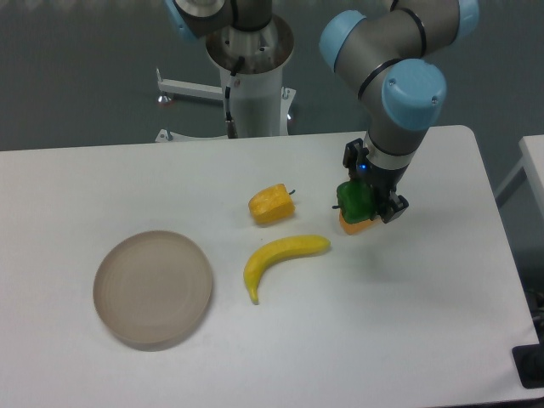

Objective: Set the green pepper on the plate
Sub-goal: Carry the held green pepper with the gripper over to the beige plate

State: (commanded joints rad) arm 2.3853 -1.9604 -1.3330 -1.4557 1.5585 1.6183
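The green pepper [354, 199] is small, glossy and bright green, and sits between the fingers of my gripper [364, 204] at the right middle of the table. The gripper points down and is closed on the pepper, which is partly hidden by the fingers. The pepper hangs well above the table. The plate [153, 287] is round, beige-tan and shallow. It lies at the front left of the table with nothing on it, far to the left of the gripper.
An orange item [357, 225] lies right under the pepper and the gripper. A yellow-orange pepper-like chunk [272, 205] and a banana [280, 255] lie between the gripper and the plate. The robot base [251, 76] stands behind the table.
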